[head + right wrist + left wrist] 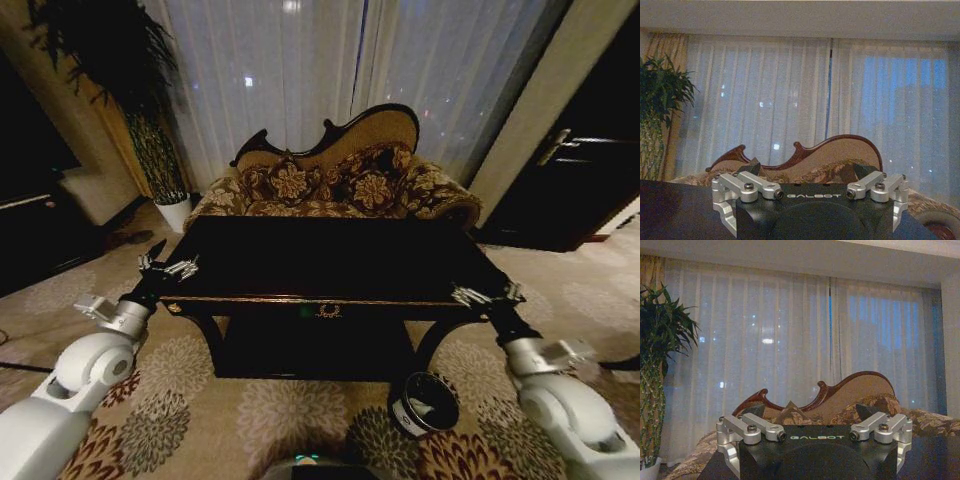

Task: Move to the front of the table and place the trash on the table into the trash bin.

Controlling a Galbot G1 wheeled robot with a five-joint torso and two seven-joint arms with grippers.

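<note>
Where the head view looks down and forward, the table stands square in front of the robot on a floral-patterned carpet, its glossy black top too dark to make out any litter on it; a gold edge trim runs along the front and a gold emblem sits at front centre above curved legs. Behind the table is a carved-back floral sofa, then pale sheer curtains, with a tall potted plant at the far left and a dark door at the right. The trash bin, a small dark cylinder with a pale label, stands on the carpet just beside the table's front right leg, near the right arm. The left gripper hovers at the table's front left corner, fingers spread apart and holding nothing. The right gripper hovers at the front right corner; its fingers also look parted and bare. In the left wrist view, the left gripper points over the dark tabletop toward the sofa back, its dark fingertips set wide. In the right wrist view, the right gripper faces the same sofa back and curtains, fingertips wide apart, nothing between them.
</note>
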